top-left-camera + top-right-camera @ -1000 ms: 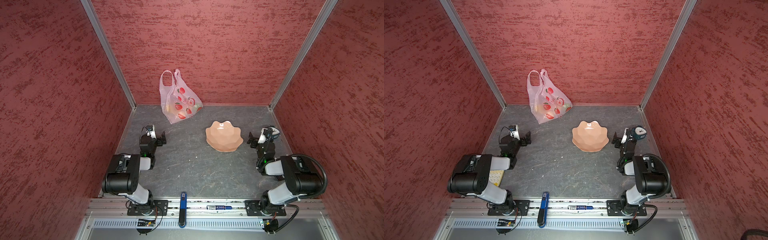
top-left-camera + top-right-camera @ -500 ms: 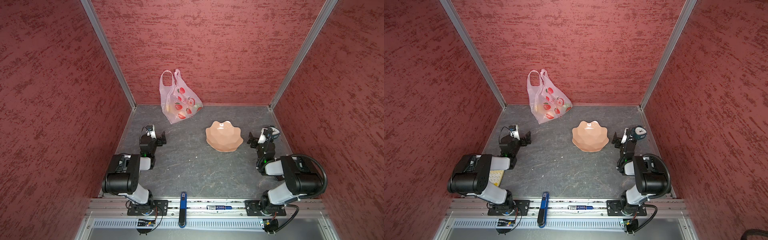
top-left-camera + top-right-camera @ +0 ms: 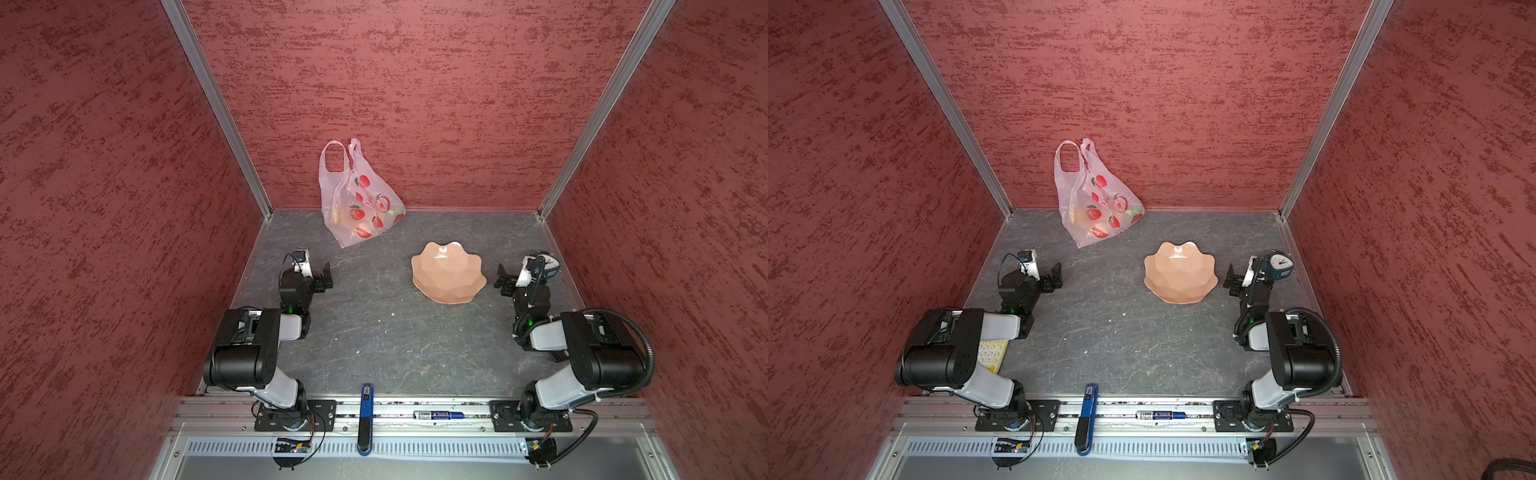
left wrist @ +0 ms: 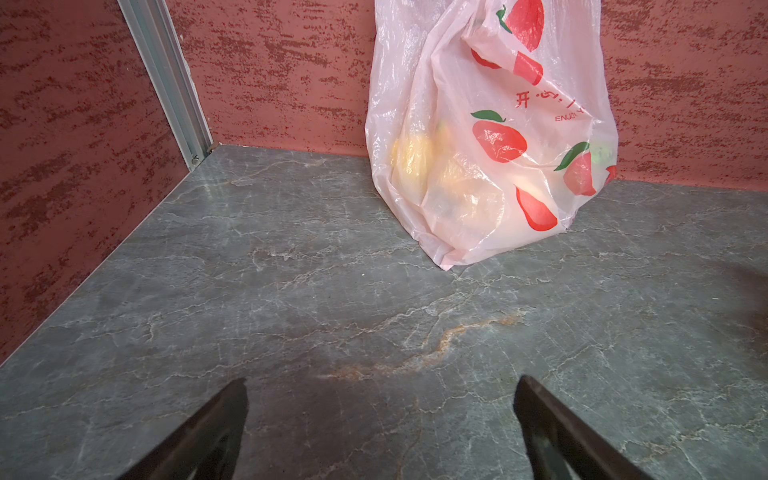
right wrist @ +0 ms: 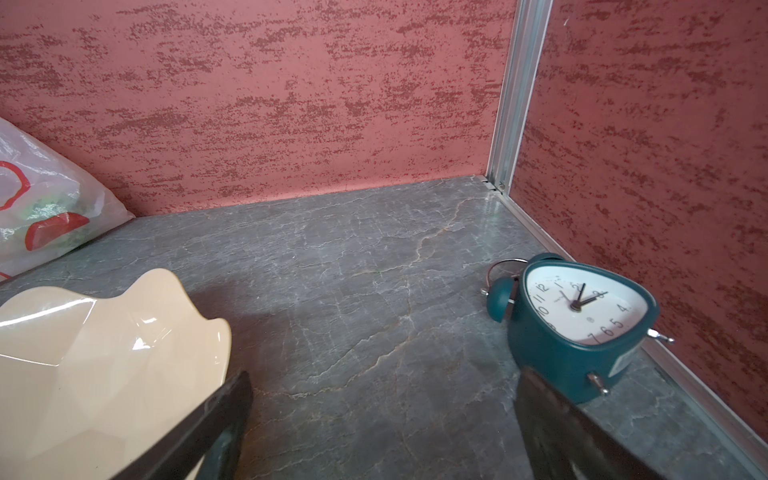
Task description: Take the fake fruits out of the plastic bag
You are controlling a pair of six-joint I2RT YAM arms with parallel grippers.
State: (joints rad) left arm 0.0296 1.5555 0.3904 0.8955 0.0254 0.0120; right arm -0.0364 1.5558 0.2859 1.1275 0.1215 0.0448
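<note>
We find the left pincer (image 3: 323, 279) low over the desk (image 3: 374, 328) near the left wall. It is spread wide and holds nothing; the left wrist view shows only bare desk between its tips.

The plastic bag (image 3: 357, 203) stands at the back of the desk, leaning on the rear wall, with its long axis upright and its two loop handles at the top. From the left pincer it lies ahead and a little to the right, with open desk between them. The fake fruits (image 4: 409, 158) are all inside it. They show through the film as yellow and pale lumps low in the bag, and the right wrist view shows a green one. None is out yet.

The peach dish (image 3: 449, 274) sits empty right of centre, apart from the bag.

The right pincer (image 3: 503, 280) is likewise spread and empty. It sits just beside the dish's right rim, and a teal alarm clock (image 3: 1280, 264) is close on its other side.

We judge the left arm the nearer and its path to the bag clear. The right arm would have to reach diagonally past the dish. Because the bag's mouth faces up, entry has to come from above, or a handle must be pinched first.
</note>
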